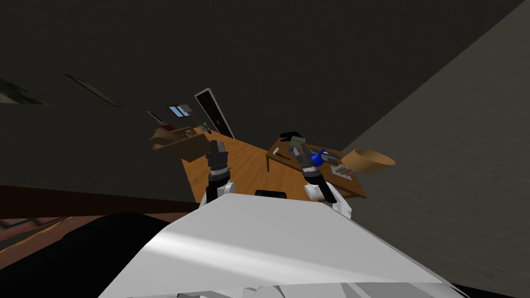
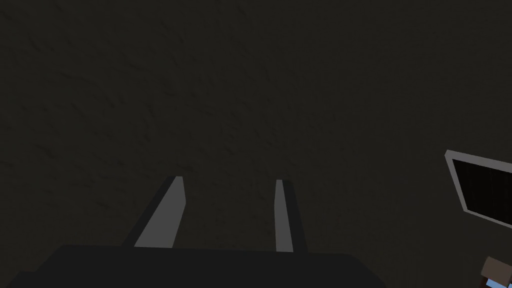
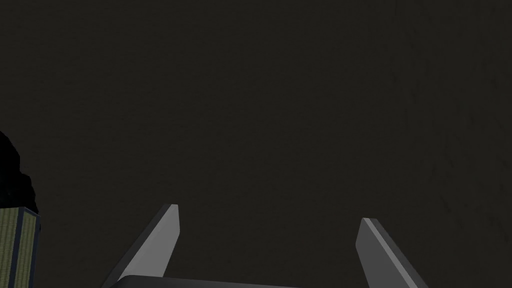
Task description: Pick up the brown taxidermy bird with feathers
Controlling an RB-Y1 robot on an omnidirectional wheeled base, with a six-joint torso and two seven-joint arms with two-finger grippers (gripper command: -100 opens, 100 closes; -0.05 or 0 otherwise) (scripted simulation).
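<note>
My left gripper (image 1: pixel 215 146) is raised over an orange-brown wooden surface (image 1: pixel 238 170). Its fingers stand apart with nothing between them, facing a dark wall in the left wrist view (image 2: pixel 228 180). My right gripper (image 1: pixel 298 151) hovers at the near edge of a small wooden table (image 1: pixel 352 189) and is open and empty (image 3: pixel 269 213). Beyond the left gripper stands an open brown box (image 1: pixel 173 144) holding small brownish things too small to name. I cannot tell which item here is the bird.
On the small table lie a black lump (image 1: pixel 290 135), a green box (image 1: pixel 297 140), a blue object (image 1: pixel 317 157) and papers (image 1: pixel 344 169). A tan round basket (image 1: pixel 370 160) sits at its right end. A dark door (image 1: pixel 215 115) stands behind.
</note>
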